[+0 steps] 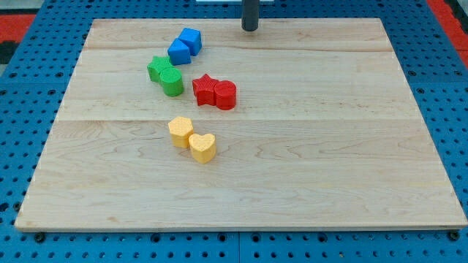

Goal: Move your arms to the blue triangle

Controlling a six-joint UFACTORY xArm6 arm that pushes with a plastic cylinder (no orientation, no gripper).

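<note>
My tip [250,28] at counter [351,146] top edge, right of two blue blocks, apart from both. Blue triangle probably lower one [179,52], touching blue cube [191,39]; shape unclear. No fingers, only rod. Approach not done: must slide left, slightly down.

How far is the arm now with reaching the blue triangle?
Nothing looks done yet. My tip stands at the view's top edge of the board, right of the two blue blocks and apart from them. Left to do: travel left to the blue triangle; which blue block it is, I cannot tell.
</note>
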